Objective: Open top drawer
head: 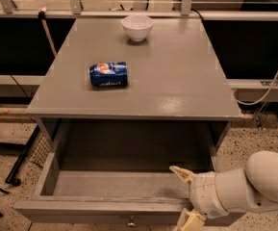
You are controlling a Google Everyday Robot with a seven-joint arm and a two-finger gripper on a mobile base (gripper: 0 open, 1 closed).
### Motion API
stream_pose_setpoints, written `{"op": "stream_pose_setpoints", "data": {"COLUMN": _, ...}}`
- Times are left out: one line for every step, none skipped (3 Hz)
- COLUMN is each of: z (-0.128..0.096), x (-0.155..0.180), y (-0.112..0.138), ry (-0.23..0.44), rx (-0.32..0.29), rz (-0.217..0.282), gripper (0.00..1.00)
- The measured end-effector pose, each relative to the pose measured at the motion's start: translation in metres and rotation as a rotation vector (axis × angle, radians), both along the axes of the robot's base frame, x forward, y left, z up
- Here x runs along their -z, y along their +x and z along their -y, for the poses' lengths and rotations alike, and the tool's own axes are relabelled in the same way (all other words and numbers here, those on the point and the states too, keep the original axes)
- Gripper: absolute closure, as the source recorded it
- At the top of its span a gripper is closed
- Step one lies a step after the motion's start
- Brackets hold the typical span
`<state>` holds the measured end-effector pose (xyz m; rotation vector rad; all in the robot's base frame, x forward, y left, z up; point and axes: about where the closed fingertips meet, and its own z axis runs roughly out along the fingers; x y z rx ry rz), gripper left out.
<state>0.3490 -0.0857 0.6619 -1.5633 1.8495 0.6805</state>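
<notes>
The top drawer (81, 210) of the grey table is pulled far out, showing its shallow, bare grey box. Its small round metal knob (130, 221) shows at the bottom edge of the view, at the middle of the front panel. My gripper (184, 197) is at the drawer's front right, on a white arm coming in from the lower right. It is open: one cream fingertip (179, 173) is over the inside of the drawer, and the other is outside and below the front panel. It holds nothing.
On the tabletop (177, 81) a blue soda can (108, 74) lies on its side at the left, and a white bowl (137, 27) stands at the back. Black metal legs (18, 162) stand on the speckled floor at the left. A cable hangs at the right.
</notes>
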Motion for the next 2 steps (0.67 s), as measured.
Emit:
{"op": "stream_pose_setpoints", "data": {"z": 0.029, "x": -0.018, "y": 0.009, "ry": -0.022, "rx": 0.040, "rz": 0.058, "gripper": 0.00}}
{"op": "stream_pose_setpoints", "data": {"z": 0.072, "x": -0.044, "y": 0.023, "ry": -0.065, "rx": 0.092, "rz": 0.109, "gripper": 0.00}}
